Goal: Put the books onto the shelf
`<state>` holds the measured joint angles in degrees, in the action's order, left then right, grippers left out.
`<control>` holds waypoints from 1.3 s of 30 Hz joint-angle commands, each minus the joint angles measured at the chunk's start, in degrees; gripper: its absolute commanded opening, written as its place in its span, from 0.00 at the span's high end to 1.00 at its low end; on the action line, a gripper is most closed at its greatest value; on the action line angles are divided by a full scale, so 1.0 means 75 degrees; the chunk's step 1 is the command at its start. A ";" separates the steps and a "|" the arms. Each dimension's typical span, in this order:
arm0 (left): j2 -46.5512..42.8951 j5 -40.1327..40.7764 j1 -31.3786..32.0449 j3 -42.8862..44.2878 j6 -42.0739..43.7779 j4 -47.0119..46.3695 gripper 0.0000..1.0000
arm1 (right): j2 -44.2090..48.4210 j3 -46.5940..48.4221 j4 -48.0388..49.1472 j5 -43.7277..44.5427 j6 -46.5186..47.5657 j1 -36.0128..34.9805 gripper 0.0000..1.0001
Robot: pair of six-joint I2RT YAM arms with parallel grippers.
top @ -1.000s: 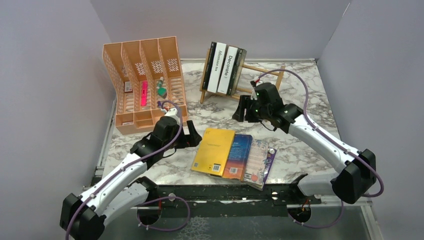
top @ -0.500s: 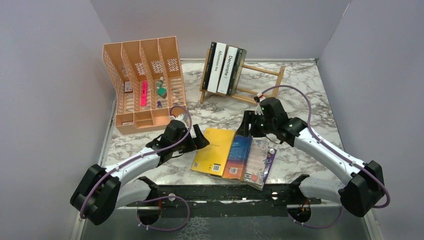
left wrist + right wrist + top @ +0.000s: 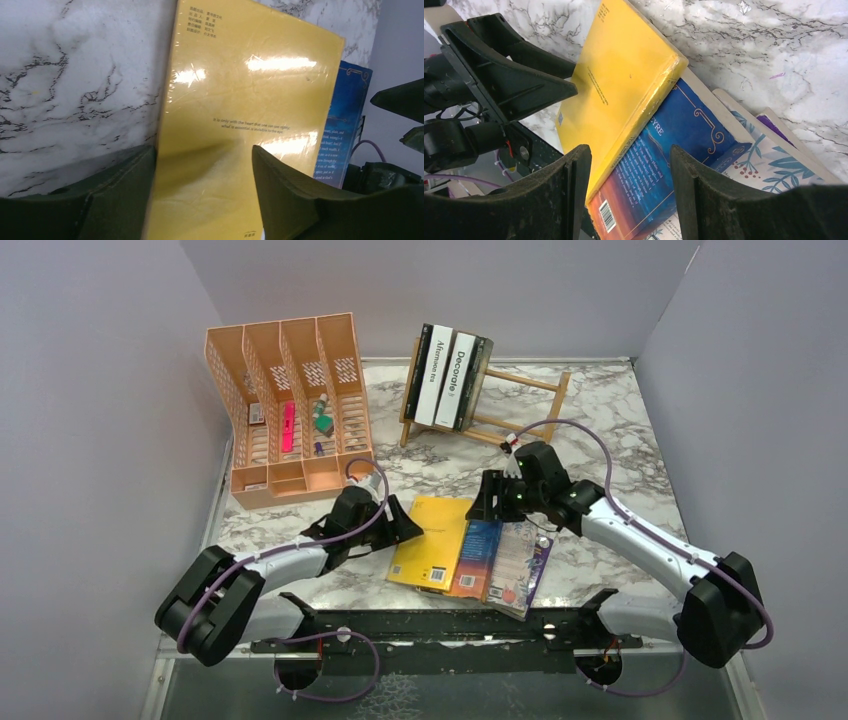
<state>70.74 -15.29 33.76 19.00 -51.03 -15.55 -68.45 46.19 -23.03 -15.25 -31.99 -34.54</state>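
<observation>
At the 6 o'clock edge of the bench (image 3: 600,440), the yellow book (image 3: 435,540), blue book (image 3: 480,552) and floral book (image 3: 520,562) lie overlapped. The left fingers (image 3: 295,200) stand wide at the yellow book's 9 o'clock edge, and the right fingers (image 3: 559,200) stand wide over its 12 o'clock end; both hold nothing. At 12 o'clock, the shelf (image 3: 530,380) carries four upright books (image 3: 445,365) at its 9 o'clock end.

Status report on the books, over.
Left gripper open, straddling edge of yellow book. Right gripper open above opposite edge. Yellow book lies partly on blue-orange book, off the shelf. Nothing blocking.
</observation>
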 commanded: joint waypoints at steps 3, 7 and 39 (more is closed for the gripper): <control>0.0011 -0.0975 0.0190 -0.0091 -0.0296 -0.0364 0.40 | -0.0302 -0.0202 0.0345 -0.0340 -0.0238 -0.0014 0.37; 0.0004 -0.1250 0.0263 0.0021 -0.0378 -0.0434 0.44 | -0.0531 -0.0271 0.0366 -0.0289 -0.0421 -0.0011 0.37; 0.0357 -0.1161 0.0491 0.0017 0.0050 -0.1314 0.52 | -0.1380 -0.0442 0.1629 -0.1969 -0.1545 -0.0042 0.64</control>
<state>74.39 -24.60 36.80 18.74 -51.94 -21.43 -78.72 42.15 -12.91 -29.87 -42.54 -34.20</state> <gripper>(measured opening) 0.484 0.430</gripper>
